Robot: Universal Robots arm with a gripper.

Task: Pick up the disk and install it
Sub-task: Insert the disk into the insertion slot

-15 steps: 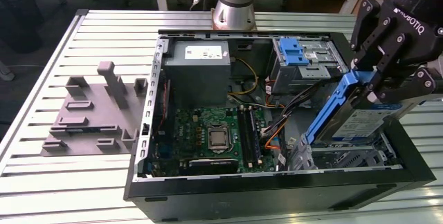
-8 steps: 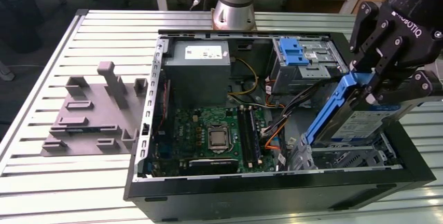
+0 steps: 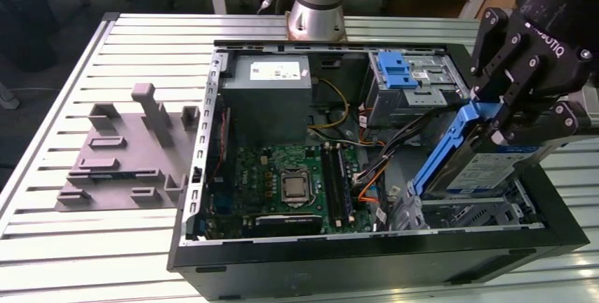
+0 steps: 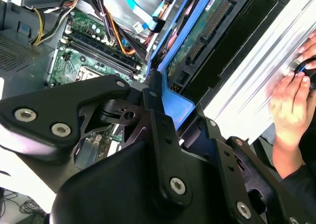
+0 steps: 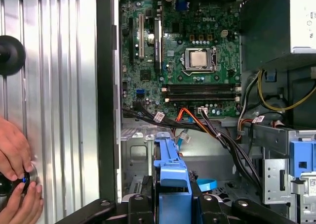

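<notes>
The disk [image 3: 489, 170], silver-grey with a white and blue label and a blue frame, hangs tilted over the drive bay [image 3: 468, 215] at the exterior view's right end of the open computer case [image 3: 374, 254]. My black gripper [image 3: 515, 122] is shut on its upper end. The disk's lower end is down at the bay opening; whether it touches I cannot tell. In the second wrist view the disk's circuit-board side [image 4: 205, 33] and blue frame run away from the gripper [image 4: 163, 120]. The first wrist view looks along the blue frame [image 5: 170, 177] toward the bay floor.
Inside the case are a grey power-supply box [image 3: 271, 89], the motherboard [image 3: 290, 184], bundled cables [image 3: 374, 166] and a blue latch [image 3: 400, 71]. A grey fixture [image 3: 122, 156] lies on the slatted table at the exterior view's left. A person's hands [image 5: 17, 167] rest on the table beside the case.
</notes>
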